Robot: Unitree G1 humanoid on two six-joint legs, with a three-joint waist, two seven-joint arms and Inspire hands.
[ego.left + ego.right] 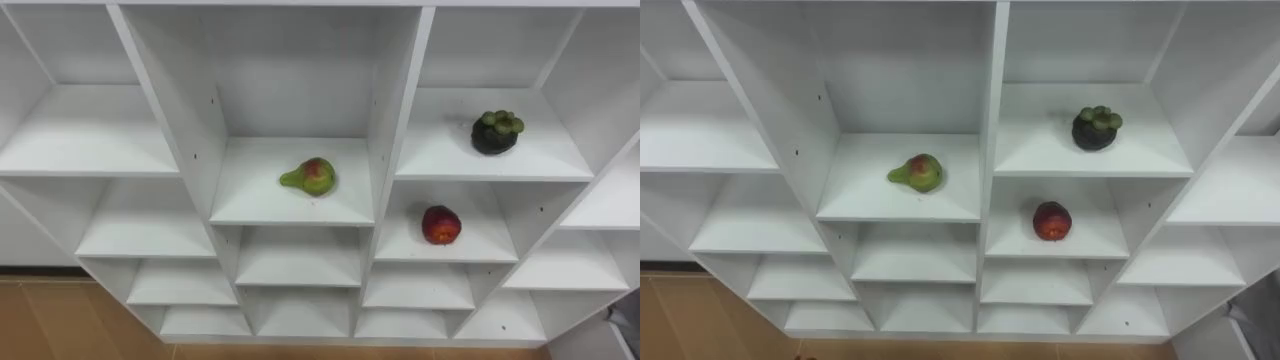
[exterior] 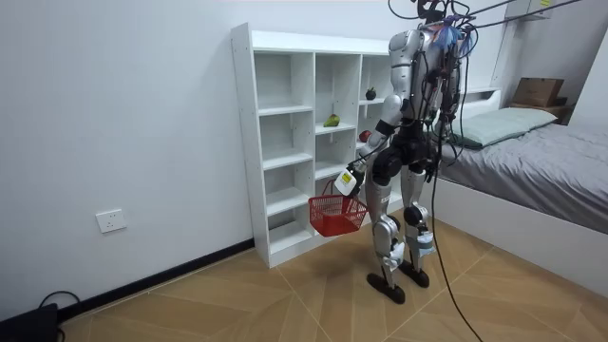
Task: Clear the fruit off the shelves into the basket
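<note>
Three fruits lie in the white closet (image 1: 395, 120) in front of me. A green-red pear (image 1: 309, 177) rests in the middle column. A dark mangosteen (image 1: 497, 132) sits one column to the right on a higher shelf, and a red apple (image 1: 441, 225) lies on the shelf below it. In the room view I stand facing the closet (image 2: 245, 142), with my left hand (image 2: 348, 180) curled round the handle of a red basket (image 2: 337, 214) that hangs low beside my legs. The pear (image 2: 332, 121) and the mangosteen (image 2: 370, 93) show on the shelves there too.
The other shelf compartments (image 1: 100, 130) hold nothing. A wooden floor (image 1: 60, 320) runs under the closet. A bed (image 2: 541, 161) stands close at the room view's right, to my right. White walls (image 2: 114, 123) flank the closet.
</note>
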